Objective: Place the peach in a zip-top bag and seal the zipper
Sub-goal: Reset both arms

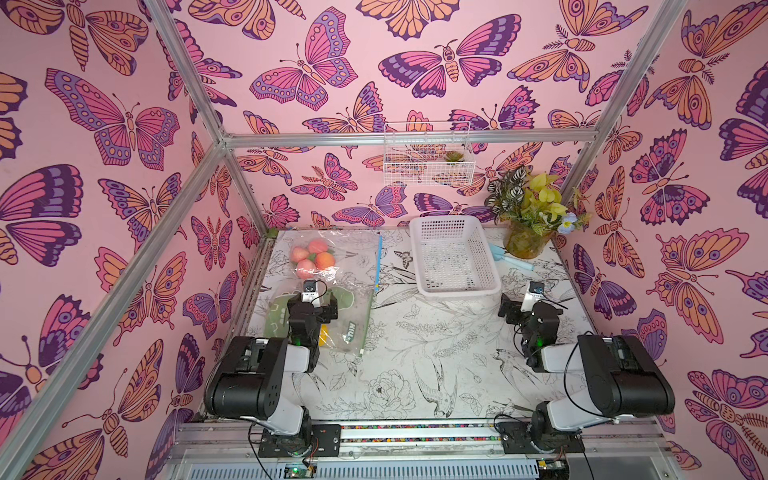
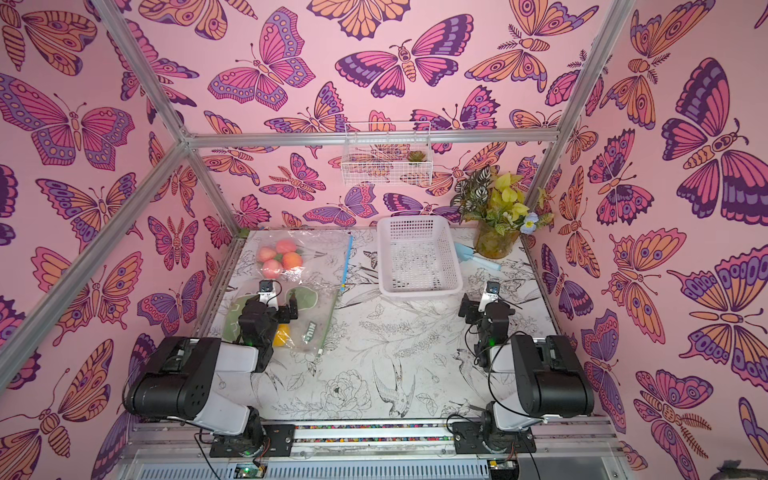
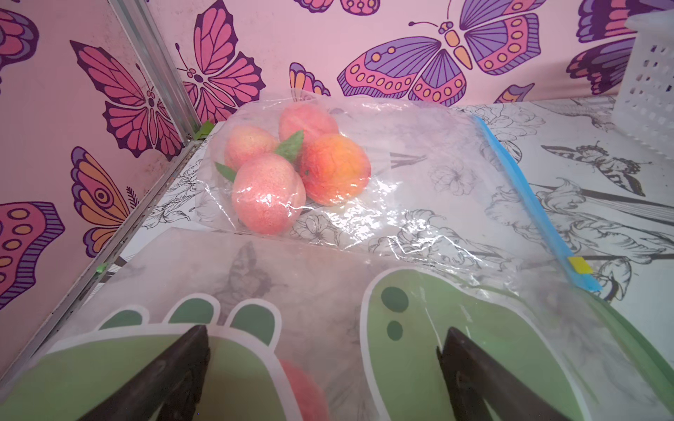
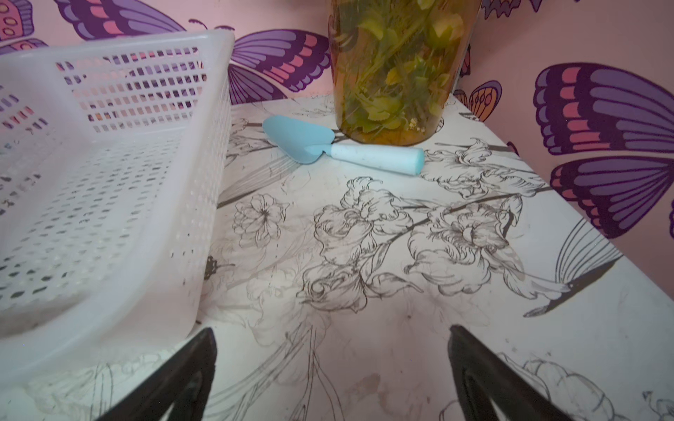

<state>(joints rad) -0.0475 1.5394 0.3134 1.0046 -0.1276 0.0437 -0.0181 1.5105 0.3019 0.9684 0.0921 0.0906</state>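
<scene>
A clear zip-top bag (image 1: 353, 259) with a blue zipper (image 3: 529, 197) lies at the back left, holding several peaches (image 3: 270, 197). Nearer lies a green-printed zip-top bag (image 1: 353, 320) with one peach (image 3: 304, 393) showing through it; in both top views that peach (image 2: 281, 336) is hidden under my left gripper. My left gripper (image 3: 325, 330) hovers open just above the green bag, jaws wide apart, nothing between them. Over bare table at the right, my right gripper (image 4: 332, 330) is open and empty, next to the basket's near corner.
A white perforated basket (image 1: 459, 291) stands at the back centre. Behind it to the right are an amber vase of plants (image 1: 525, 243) and a blue trowel (image 4: 328, 145). A wire basket (image 1: 428, 158) hangs on the back wall. Pink walls enclose the table.
</scene>
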